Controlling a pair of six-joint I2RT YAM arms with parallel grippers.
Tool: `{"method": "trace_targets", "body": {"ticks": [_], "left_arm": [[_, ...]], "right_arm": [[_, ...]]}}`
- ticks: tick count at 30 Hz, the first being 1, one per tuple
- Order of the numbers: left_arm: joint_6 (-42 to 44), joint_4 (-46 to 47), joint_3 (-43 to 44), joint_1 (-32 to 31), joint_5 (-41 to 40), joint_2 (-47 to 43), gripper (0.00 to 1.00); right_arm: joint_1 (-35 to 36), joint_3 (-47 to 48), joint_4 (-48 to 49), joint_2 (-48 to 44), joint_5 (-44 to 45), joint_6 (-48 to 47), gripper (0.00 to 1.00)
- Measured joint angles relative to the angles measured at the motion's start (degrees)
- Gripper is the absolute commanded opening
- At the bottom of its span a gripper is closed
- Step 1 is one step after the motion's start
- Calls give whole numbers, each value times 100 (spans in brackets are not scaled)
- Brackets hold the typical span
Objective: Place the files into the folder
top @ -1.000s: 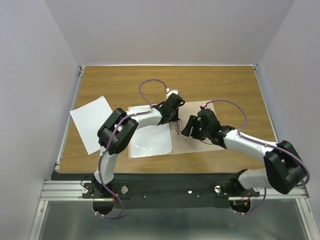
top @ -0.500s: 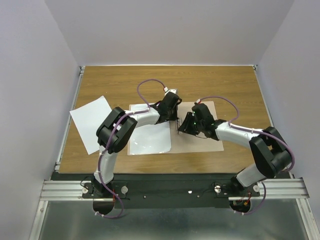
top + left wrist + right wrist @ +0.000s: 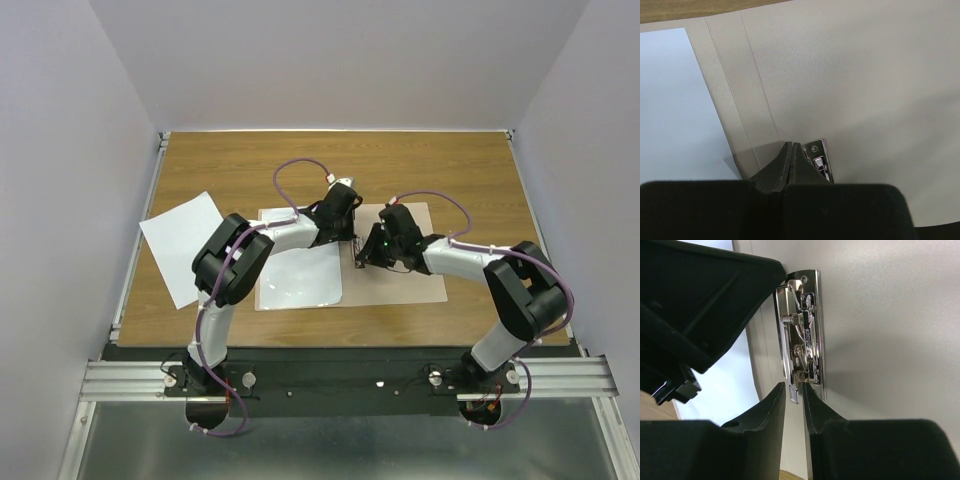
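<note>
The folder [image 3: 415,280] lies open on the table, pale inner face [image 3: 855,85] up, with its metal clip [image 3: 802,335] at the fold. One white file [image 3: 183,247] lies on the table left of it. A second white file [image 3: 300,282] lies on the folder's left leaf [image 3: 670,100]. My left gripper [image 3: 348,238] is shut, its tips [image 3: 792,146] pressing down beside the clip's end [image 3: 819,159]. My right gripper [image 3: 362,258] has its jaws drawn in close round the clip's lever tab [image 3: 794,392].
The left arm's black wrist [image 3: 700,300] hangs just left of the clip, very near my right fingers. Wooden tabletop [image 3: 450,170] stretches behind the folder. White walls enclose the table, and a metal rail [image 3: 330,375] runs along its near edge.
My right gripper has slid left along the folder to the clip and narrowed its jaws round the lever tab. The left gripper has stayed shut at the fold.
</note>
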Motion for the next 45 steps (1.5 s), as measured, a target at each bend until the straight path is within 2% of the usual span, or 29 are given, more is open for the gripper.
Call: {"method": "trace_targets", "body": {"ticks": [10, 11, 27, 39, 45], "left_arm": [[0, 4, -2, 4, 22, 0, 0], [0, 4, -2, 7, 22, 0, 0], [0, 11, -2, 42, 48, 9, 0], [-2, 76, -2, 52, 109, 31, 0], [-9, 85, -2, 52, 109, 33, 0]], "right_arm": [[-2, 50, 13, 101, -7, -2, 20], [-2, 50, 15, 105, -7, -2, 17], [-33, 50, 22, 188, -219, -2, 16], [-35, 2, 42, 188, -387, 11, 23], [-35, -55, 122, 188, -420, 42, 13]]}}
